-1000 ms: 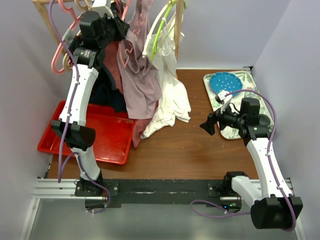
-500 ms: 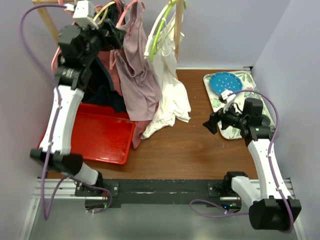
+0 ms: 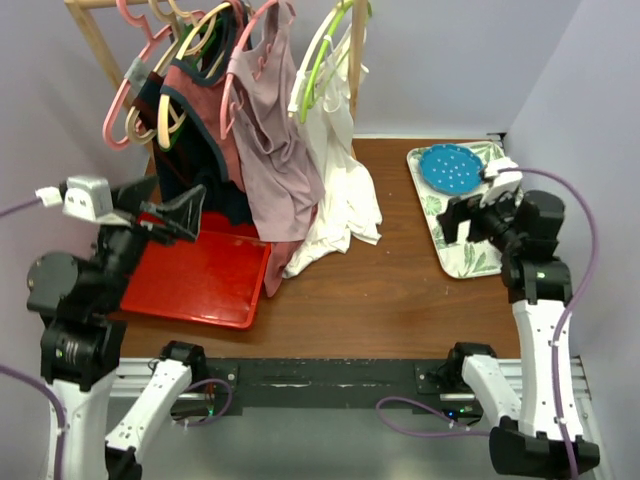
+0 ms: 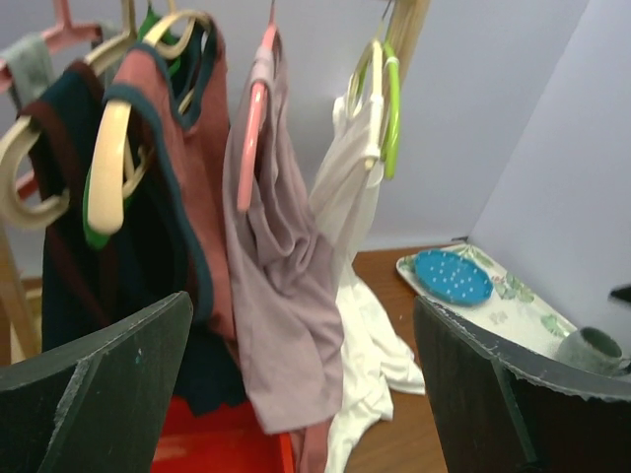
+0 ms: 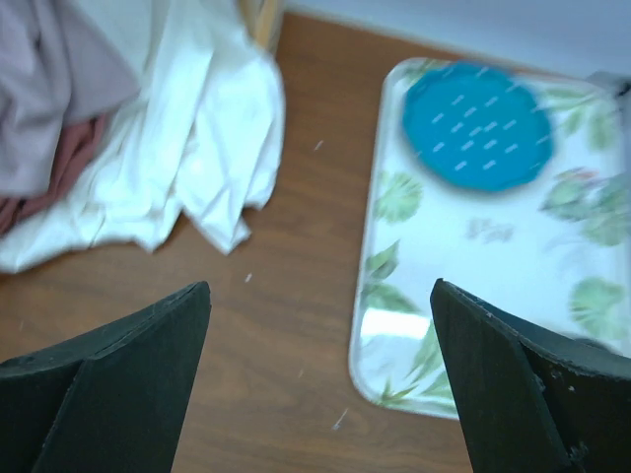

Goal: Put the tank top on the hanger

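Slippage is the danger: the limp pale mauve tank top hangs bunched unevenly on the slim salmon-pink plastic hanger in the middle of the rack, while the left gripper and the right gripper, jaws spread, hold nothing.

Nothing legible in any view: no lettering, label, brand, number or sign. Only patterns, not writing: short white dashes on the blue plate at the upper right of the right wrist view, and a green leaf print on the tray beneath it.
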Available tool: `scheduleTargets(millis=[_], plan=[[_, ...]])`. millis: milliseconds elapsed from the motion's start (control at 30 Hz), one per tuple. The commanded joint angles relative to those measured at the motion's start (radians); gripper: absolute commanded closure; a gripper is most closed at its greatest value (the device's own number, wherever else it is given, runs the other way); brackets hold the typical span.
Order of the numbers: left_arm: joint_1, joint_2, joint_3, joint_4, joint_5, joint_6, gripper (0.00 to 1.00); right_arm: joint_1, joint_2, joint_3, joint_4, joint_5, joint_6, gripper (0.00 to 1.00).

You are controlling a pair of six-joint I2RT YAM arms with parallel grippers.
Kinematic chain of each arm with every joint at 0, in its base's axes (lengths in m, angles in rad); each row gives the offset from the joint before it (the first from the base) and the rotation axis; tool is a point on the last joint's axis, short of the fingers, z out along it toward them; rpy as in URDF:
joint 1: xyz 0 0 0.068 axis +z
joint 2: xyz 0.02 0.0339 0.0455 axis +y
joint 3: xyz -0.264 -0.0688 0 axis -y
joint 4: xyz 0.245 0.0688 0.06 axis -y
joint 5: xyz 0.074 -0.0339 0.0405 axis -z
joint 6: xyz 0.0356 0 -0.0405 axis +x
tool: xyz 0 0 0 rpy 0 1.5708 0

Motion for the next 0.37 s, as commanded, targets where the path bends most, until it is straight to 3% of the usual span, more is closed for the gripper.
scheduleTargets(millis=[0, 167, 333], plan=[[0.005, -0.12, -0.079, -0.151, -0.062, 0.02, 0.0, -0.005, -0.014, 0.244, -0.045, 0.247, 0.096, 0.01], [0.004, -0.186, -0.059, -0.222, -0.1, 0.024, 0.0, -0.005, -0.02, 0.383, -0.105, 0.275, 0.074, 0.02], [0.001, -0.188, -0.051, -0.221, -0.088, 0.026, 0.0, -0.005, -0.035, 0.407, -0.123, 0.257, 0.079, 0.02]])
